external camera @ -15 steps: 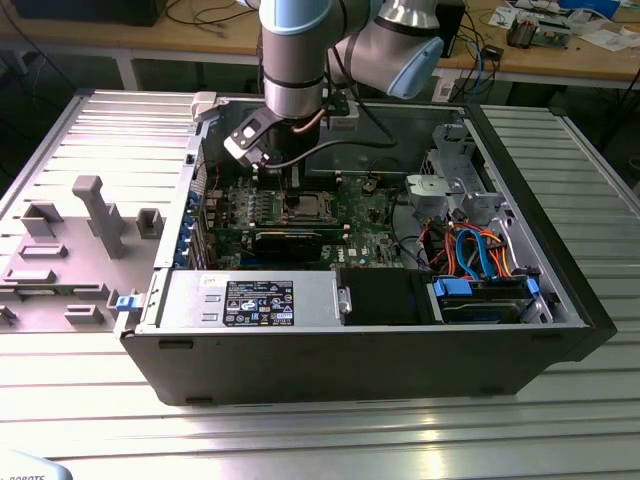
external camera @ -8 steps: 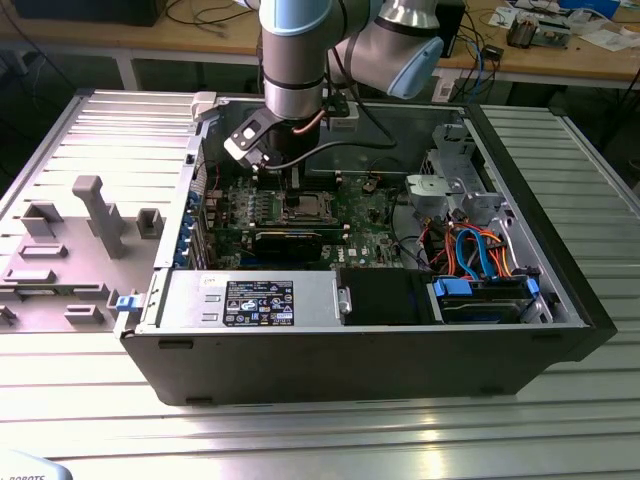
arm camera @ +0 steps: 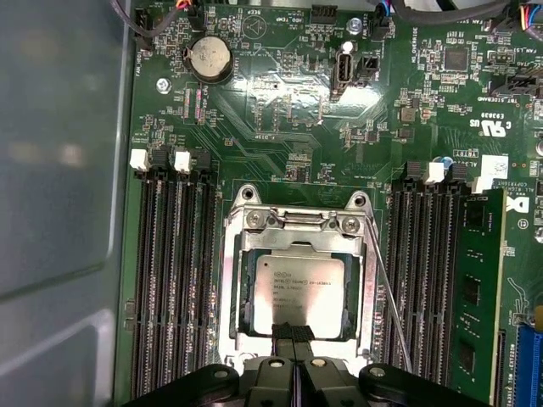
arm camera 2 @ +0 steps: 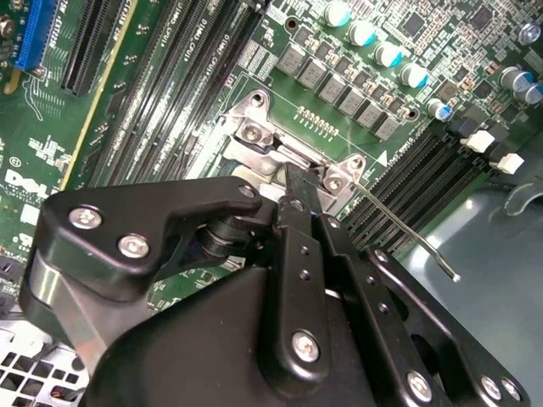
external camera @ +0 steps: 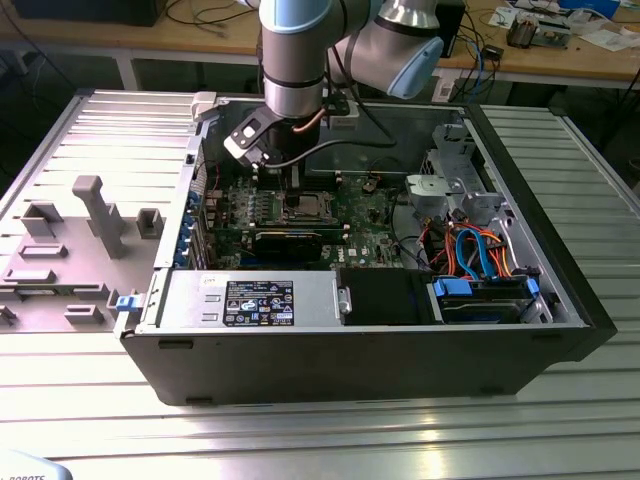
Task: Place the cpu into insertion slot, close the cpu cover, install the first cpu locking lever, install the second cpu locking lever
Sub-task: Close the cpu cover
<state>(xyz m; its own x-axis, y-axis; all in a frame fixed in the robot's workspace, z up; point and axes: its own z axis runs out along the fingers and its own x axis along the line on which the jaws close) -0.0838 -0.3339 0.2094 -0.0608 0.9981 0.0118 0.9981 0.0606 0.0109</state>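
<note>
**CPU seated, cover down, claw closed at chip edge**

We find an open computer case [external camera: 350, 365] lying on a ribbed metal table [external camera: 300, 440]. A grey moulded panel [external camera: 80, 240] lies beside it on the exterior view's left. The Universal Robots arm [external camera: 295, 60] reaches down into the far half of the case, over the green motherboard [external camera: 370, 215].

In the first wrist view, the insertion slot [arm camera: 227, 288] sits between two banks of black memory slots [arm camera: 174, 288]. The cpu cover [arm camera: 356, 288] lies flat on the slot. The cpu [arm camera: 299, 284] shows through its window, seated square.

The gripper [arm camera: 293, 332] has its fingertips drawn tight together with nothing between them, poised at the chip's edge. We cannot tell whether they touch it.

In the second wrist view, one thin locking lever [arm camera 2: 409, 233] slants away from the socket corner, its free end clear of the socket.
</note>
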